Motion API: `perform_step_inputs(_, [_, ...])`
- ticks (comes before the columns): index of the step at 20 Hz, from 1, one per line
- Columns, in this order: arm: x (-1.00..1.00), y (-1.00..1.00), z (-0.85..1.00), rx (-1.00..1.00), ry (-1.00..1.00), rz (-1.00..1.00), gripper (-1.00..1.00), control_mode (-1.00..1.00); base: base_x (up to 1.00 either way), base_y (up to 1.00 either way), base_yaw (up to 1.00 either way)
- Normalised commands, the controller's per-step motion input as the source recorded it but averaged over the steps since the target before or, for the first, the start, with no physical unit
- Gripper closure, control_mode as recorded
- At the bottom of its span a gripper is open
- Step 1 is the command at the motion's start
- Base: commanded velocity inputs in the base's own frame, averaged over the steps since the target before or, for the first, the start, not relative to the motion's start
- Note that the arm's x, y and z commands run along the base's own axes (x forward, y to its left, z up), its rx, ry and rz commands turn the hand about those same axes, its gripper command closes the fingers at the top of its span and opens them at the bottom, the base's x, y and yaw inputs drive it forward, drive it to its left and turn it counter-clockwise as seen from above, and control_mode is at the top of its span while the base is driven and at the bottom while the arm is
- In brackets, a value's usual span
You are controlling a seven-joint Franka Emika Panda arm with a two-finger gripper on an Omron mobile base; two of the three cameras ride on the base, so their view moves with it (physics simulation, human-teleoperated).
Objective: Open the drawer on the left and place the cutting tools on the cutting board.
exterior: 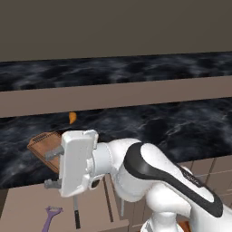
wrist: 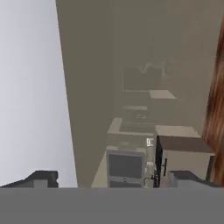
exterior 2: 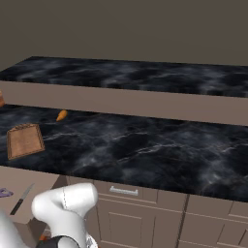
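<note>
The drawer stands pulled out at the lower left, below the counter edge. In it lie the cutting tools: a purple peeler and, to its right, a black-handled knife. Both also show in the right base view, peeler and knife, inside the drawer. The reddish-brown cutting board lies flat on the dark counter just behind the drawer. My gripper hovers above the drawer, turned sideways with its fingers pointing left. It is open and holds nothing. In the hand view the fingertips stand wide apart.
A small orange object sits on the black marble counter behind the board. A raised ledge runs along the back. A narrower drawer with a silver handle and cabinet doors lie under the counter to the right.
</note>
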Motion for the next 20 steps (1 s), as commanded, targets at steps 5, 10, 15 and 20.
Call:
perform_step_inputs(5, [0.00,-0.51,0.39,-0.39,0.00,-0.19,-1.00,-1.00,0.00,0.00,0.00])
perform_step_inputs(10, [0.06,-0.37,0.24,-0.54,-0.02,-0.17,-1.00,-1.00,0.00,0.00,0.00])
perform_step_inputs(15, [0.38,-0.29,0.04,-0.60,0.00,-0.14,-1.00,-1.00,0.00,0.00,0.00])
perform_step_inputs(20, [0.55,-0.09,-0.05,-0.61,0.00,-0.04,-1.00,-1.00,0.00,0.00,0.00])
